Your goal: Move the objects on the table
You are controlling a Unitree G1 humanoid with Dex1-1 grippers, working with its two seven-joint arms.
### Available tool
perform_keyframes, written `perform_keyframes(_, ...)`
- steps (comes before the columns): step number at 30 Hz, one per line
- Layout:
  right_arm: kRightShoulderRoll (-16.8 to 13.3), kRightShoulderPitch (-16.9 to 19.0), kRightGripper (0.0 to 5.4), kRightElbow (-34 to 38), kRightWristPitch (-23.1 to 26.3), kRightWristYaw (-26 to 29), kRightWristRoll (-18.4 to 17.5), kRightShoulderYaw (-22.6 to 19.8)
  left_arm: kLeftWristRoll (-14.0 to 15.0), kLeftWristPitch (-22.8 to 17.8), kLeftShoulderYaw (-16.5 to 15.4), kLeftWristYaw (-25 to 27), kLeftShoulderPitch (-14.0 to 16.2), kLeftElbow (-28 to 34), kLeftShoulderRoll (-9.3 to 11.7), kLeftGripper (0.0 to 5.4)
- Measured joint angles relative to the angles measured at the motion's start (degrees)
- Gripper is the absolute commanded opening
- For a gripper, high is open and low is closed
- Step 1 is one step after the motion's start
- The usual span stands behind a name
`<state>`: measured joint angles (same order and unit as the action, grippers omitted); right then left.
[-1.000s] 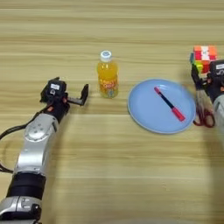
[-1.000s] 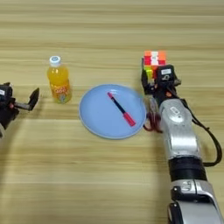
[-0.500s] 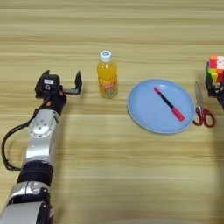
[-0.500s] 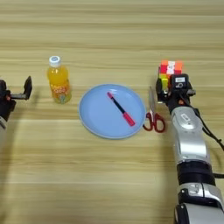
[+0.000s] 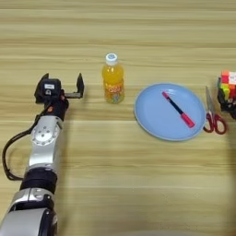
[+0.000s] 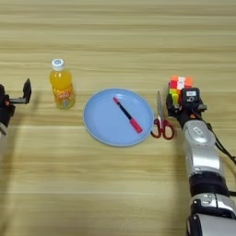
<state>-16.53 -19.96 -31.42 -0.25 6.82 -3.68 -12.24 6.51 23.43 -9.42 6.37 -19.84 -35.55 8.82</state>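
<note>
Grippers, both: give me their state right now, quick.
Left gripper: open, empty, left of the bottle.
Right gripper: at the puzzle cube; cannot be told.

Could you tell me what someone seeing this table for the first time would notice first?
Probably the light blue plate at the middle of the wooden table, with a black pen with a red cap lying slantwise on it. Left of it stands an orange-drink bottle, with the open left gripper beside it. To the right lie red-handled scissors, and the right gripper sits against a multicoloured puzzle cube.
</note>
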Motion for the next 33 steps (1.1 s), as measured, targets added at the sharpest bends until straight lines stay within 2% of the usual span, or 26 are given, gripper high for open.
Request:
perform_keyframes(11,0.0,0.0,3.34,-1.1,1.1,2.3,-1.2,0.0,0.0,0.1,0.0,-0.1,-0.4,-0.4,0.0,5.4)
perform_keyframes(12,0.0,0.0,3.63,-1.1,1.1,2.3,-1.2,0.0,0.0,0.1,0.0,-0.1,-0.4,-0.4,0.0,5.4)
perform_keyframes(17,0.0,0.0,4.22,-1.1,1.1,2.2,-1.1,0.1,0.0,0.1,0.0,-0.1,-0.5,-0.5,-0.1,5.4)
perform_keyframes(28,-0.2,0.0,5.34,0.4,-1.8,-1.8,0.3,0.0,0.1,0.1,0.0,-0.1,-0.9,-0.9,-0.1,5.4)
perform_keyframes(33,-0.3,0.0,5.37,1.4,-2.4,-2.7,1.0,0.1,0.1,0.1,0.0,-0.1,-0.9,-1.0,-0.1,5.4)
